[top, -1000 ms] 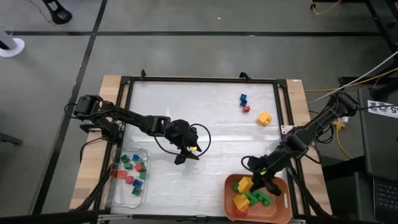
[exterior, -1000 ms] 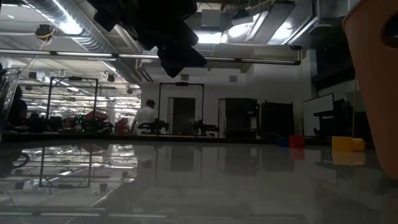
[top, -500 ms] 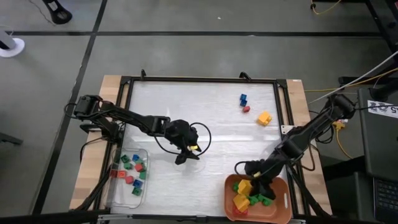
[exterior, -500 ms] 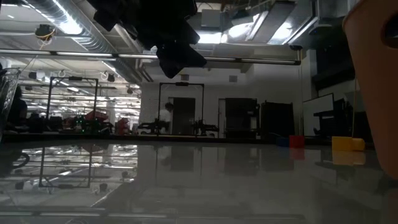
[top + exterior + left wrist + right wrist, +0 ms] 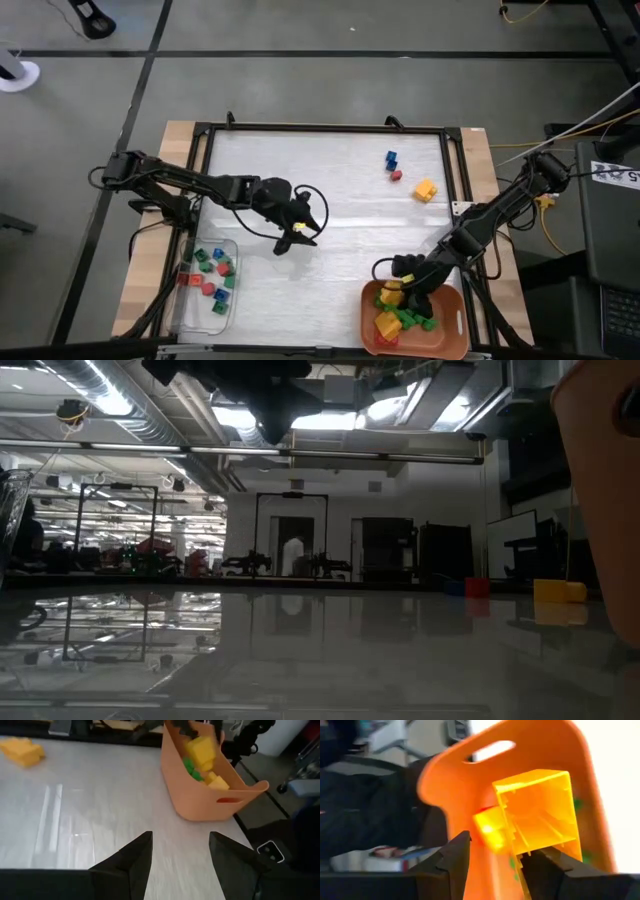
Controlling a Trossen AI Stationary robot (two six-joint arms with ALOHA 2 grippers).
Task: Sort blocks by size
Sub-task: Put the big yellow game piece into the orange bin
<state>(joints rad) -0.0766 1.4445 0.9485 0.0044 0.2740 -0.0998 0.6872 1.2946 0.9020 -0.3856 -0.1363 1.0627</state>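
Right now the right gripper (image 5: 404, 283) hangs over the orange bin (image 5: 450, 322), fingers parted and a big yellow block (image 5: 540, 815) still hanging on one of them. Meanwhile the left gripper (image 5: 293, 233) hovers mid-counter (image 5: 340, 180), fingers apart and empty. Next, I judge, the left arm must reach over to the block on the right gripper.
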